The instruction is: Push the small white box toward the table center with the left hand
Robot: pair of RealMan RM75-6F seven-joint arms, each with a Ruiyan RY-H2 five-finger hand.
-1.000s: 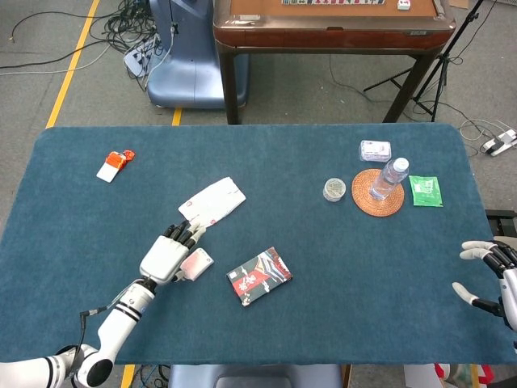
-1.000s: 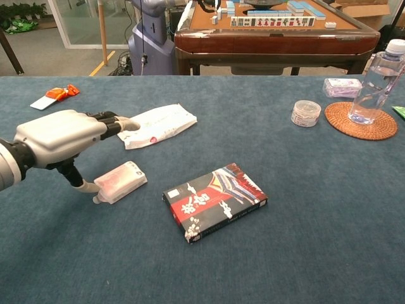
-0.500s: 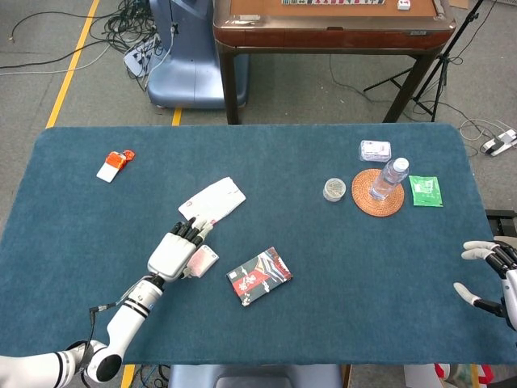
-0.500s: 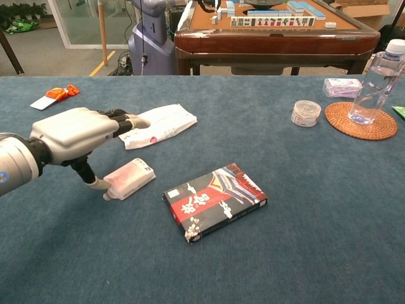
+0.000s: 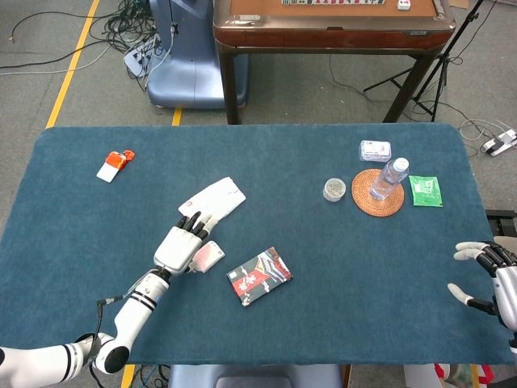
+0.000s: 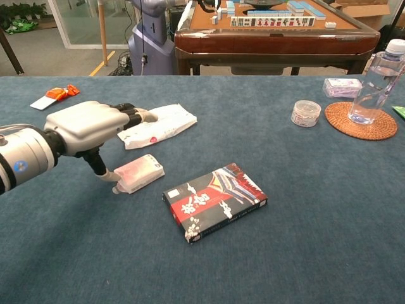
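One small white box [image 6: 138, 173] lies left of the table's [image 5: 339, 267] middle, the left hand [image 6: 95, 124] touching its near end, fingers extended, holding nothing; the right hand [image 5: 494, 279] is spread at the right edge.

Matt blue felt table [image 6: 329, 209], glossy film-wrapped small white box [image 6: 139, 173], woven coaster [image 6: 361, 120]

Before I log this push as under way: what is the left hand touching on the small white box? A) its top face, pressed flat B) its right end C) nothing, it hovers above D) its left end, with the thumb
D: in the chest view the left hand has its thumb against the left end of the small white box.
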